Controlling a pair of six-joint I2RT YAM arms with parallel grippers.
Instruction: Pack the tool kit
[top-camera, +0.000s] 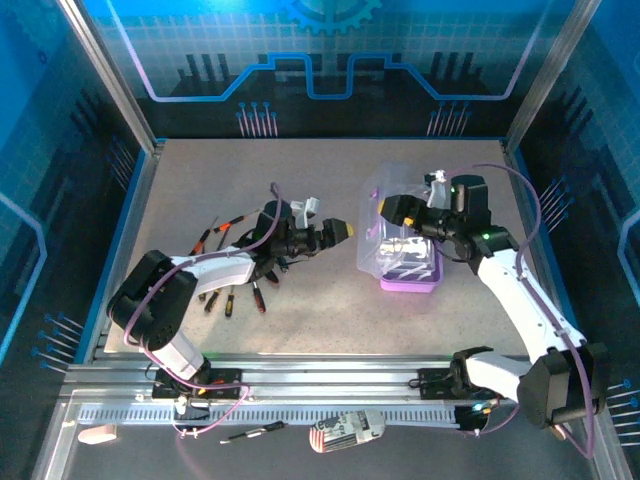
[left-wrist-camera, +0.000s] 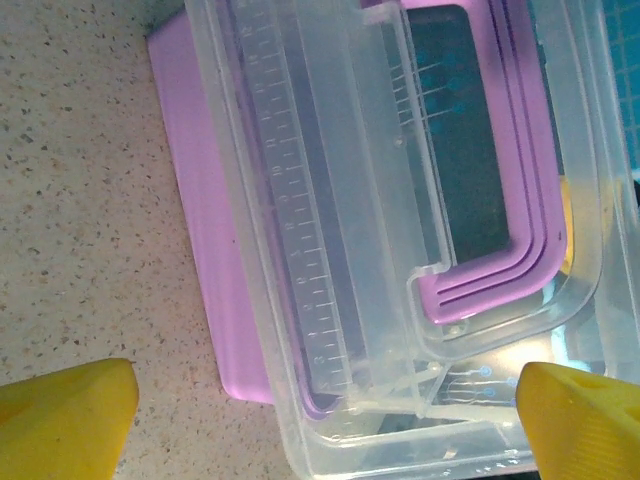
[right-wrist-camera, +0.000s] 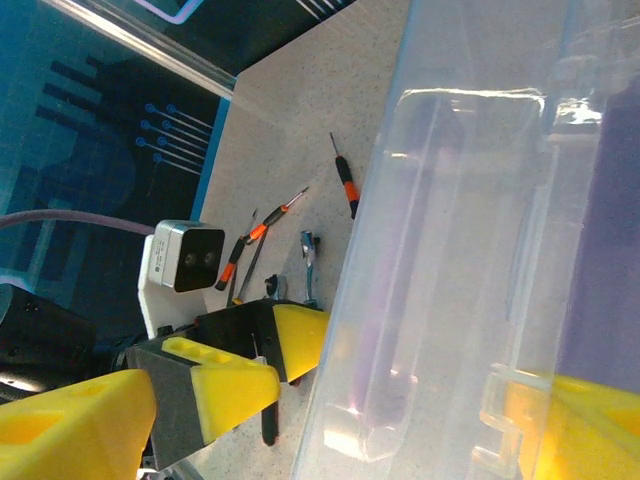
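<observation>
The tool kit (top-camera: 408, 272) stands right of centre, a purple base under a raised clear lid (top-camera: 378, 225). My right gripper (top-camera: 392, 210) is at the lid's top edge. In the right wrist view it (right-wrist-camera: 330, 430) is open and straddles the clear lid (right-wrist-camera: 470, 250); one fingertip (right-wrist-camera: 70, 420) stands apart from the plastic and the other shows through it. My left gripper (top-camera: 335, 232) is open and empty just left of the box. From its wrist view the gripper (left-wrist-camera: 320, 420) faces the purple base (left-wrist-camera: 200, 230) and the purple handle (left-wrist-camera: 500, 270). Several screwdrivers (top-camera: 228, 268) lie loose on the table under the left arm.
More screwdrivers (right-wrist-camera: 345, 185) and a small metal tool (right-wrist-camera: 310, 258) lie on the speckled table behind my left gripper (right-wrist-camera: 265, 360). Below the front rail lie a screwdriver (top-camera: 250, 433) and a striped object (top-camera: 345, 430). Blue enclosure walls ring the table.
</observation>
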